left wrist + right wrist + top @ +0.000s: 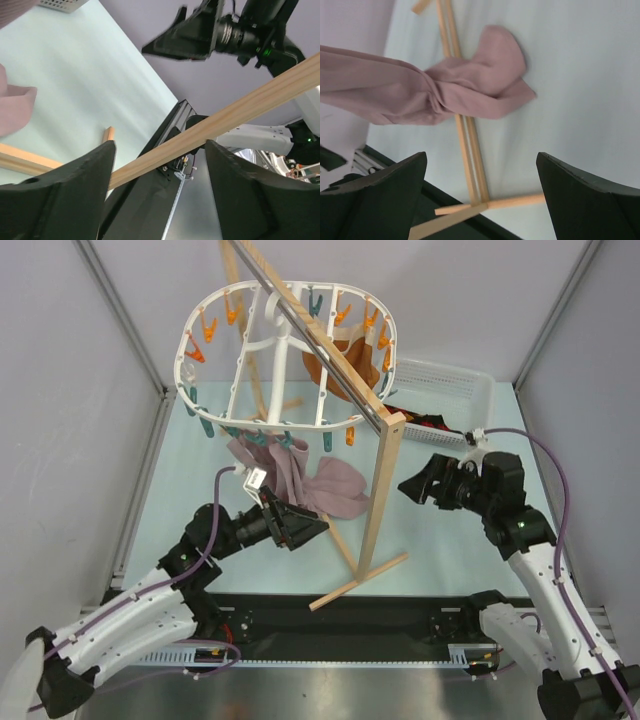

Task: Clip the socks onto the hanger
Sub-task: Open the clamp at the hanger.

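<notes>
One basket (pixel 452 374) with socks (pixel 428 423), just beyond right tool (pixel 408 486).

The hanger (pixel 185 368) hangs from the wooden stand (pixel 385 490) over the table's far left part, with a mauve-pink cloth (pixel 330 490) clipped to its near rim. The socks (pixel 425 423) show at the white basket (pixel 450 380) by the far right corner.

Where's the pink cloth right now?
Top view, left of centre: the pink cloth hangs under the hanger, just beyond the left gripper.
</notes>
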You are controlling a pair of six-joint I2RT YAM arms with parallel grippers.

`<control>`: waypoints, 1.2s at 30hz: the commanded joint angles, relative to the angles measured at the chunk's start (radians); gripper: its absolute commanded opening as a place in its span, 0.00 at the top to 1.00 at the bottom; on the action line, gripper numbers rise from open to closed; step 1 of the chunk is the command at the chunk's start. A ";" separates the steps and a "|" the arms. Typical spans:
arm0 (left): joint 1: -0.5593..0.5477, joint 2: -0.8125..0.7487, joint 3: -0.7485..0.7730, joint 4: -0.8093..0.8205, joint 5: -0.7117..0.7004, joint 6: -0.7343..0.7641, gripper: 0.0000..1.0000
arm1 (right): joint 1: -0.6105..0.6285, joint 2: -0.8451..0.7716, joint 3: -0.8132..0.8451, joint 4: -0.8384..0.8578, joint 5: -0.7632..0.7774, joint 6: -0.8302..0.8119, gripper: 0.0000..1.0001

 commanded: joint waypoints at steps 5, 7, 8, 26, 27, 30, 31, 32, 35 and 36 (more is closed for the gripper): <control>-0.085 0.110 0.159 0.090 -0.090 0.143 0.33 | -0.023 0.119 0.192 0.319 -0.357 -0.020 0.11; -0.094 0.156 0.202 0.098 -0.076 0.175 0.36 | -0.030 0.127 0.219 0.380 -0.360 -0.017 0.12; -0.096 0.172 0.216 0.099 -0.073 0.183 0.37 | -0.041 0.131 0.229 0.399 -0.355 -0.014 0.13; -0.131 0.335 0.485 -0.048 -0.401 0.249 0.29 | -0.127 0.260 0.377 0.729 -0.456 0.170 0.24; -0.127 0.336 0.491 -0.078 -0.420 0.249 0.28 | -0.126 0.265 0.385 0.738 -0.461 0.176 0.23; -0.072 0.336 0.503 -0.118 -0.420 0.232 0.25 | -0.112 0.291 0.408 0.766 -0.516 0.190 0.23; -0.035 0.336 0.500 -0.125 -0.412 0.229 0.25 | -0.106 0.303 0.414 0.761 -0.530 0.173 0.23; -0.018 0.333 0.499 -0.131 -0.405 0.222 0.24 | -0.089 0.306 0.416 0.750 -0.550 0.156 0.25; 0.051 0.324 0.494 -0.151 -0.371 0.218 0.24 | -0.043 0.315 0.398 0.727 -0.571 0.101 0.27; 0.068 0.321 0.494 -0.151 -0.351 0.215 0.24 | -0.031 0.317 0.391 0.724 -0.572 0.089 0.28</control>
